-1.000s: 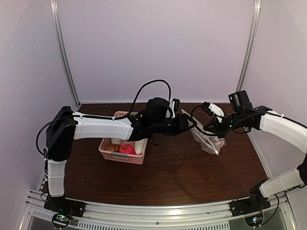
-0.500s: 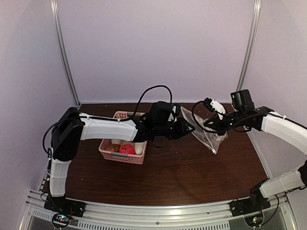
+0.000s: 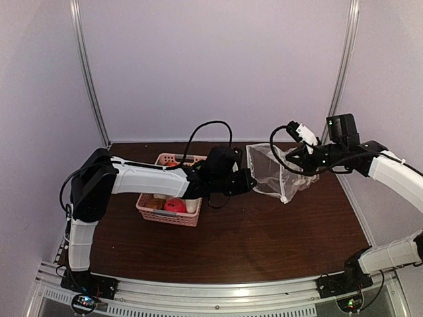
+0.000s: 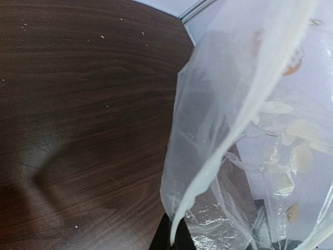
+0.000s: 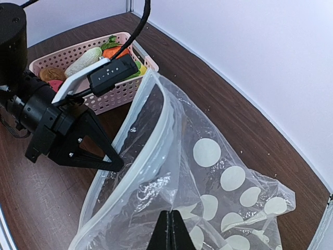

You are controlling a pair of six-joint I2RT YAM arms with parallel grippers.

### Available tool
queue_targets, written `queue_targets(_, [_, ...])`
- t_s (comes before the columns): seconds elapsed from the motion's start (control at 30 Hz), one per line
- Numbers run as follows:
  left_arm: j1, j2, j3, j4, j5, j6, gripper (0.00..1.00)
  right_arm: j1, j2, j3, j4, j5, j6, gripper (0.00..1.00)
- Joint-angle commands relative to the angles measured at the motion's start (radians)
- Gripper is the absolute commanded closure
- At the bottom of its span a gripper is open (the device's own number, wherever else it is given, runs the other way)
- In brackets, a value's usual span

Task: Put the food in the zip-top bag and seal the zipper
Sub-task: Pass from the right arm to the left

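Note:
The zip-top bag (image 3: 269, 173), clear with white dots (image 5: 207, 152), hangs spread between both grippers above the table. My left gripper (image 4: 174, 238) is shut on the white zipper (image 4: 234, 120) strip at the bag's left corner; its black fingers (image 5: 106, 156) also show in the right wrist view. On the opposite side, my right gripper (image 5: 170, 229) is shut on a fold of the bag's film. The zipper (image 5: 156, 140) curves open between them. The food (image 5: 83, 61) lies in the pink basket (image 3: 158, 214): white, orange, brown, green and red (image 3: 175, 206) pieces.
The pink lattice basket (image 5: 140, 54) stands on the dark wood table (image 3: 264, 244) left of the bag, under my left arm (image 3: 145, 178). Pale walls close the table's back and sides. A black cable (image 3: 205, 129) loops above the left wrist.
My left gripper has closed on the bag's zipper edge. My right gripper has moved up and to the right, and the bag, crumpled before, is now stretched out between the two grippers.

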Motion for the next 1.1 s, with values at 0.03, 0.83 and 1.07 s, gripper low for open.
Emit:
queue_targets(0.03, [0.003, -0.076, -0.072, 0.077, -0.154, 0.081, 1.0, -0.001, 0.01, 0.033, -0.032, -0.013, 0.066, 1.0])
queue_targets(0.83, [-0.029, -0.15, -0.214, 0.384, -0.345, -0.035, 1.0, 0.165, 0.207, 0.126, 0.032, 0.14, 0.221, 0.45])
queue_targets(1.07, [-0.028, -0.156, -0.222, 0.386, -0.304, -0.037, 1.0, 0.165, 0.225, 0.11, 0.073, 0.19, 0.228, 0.58])
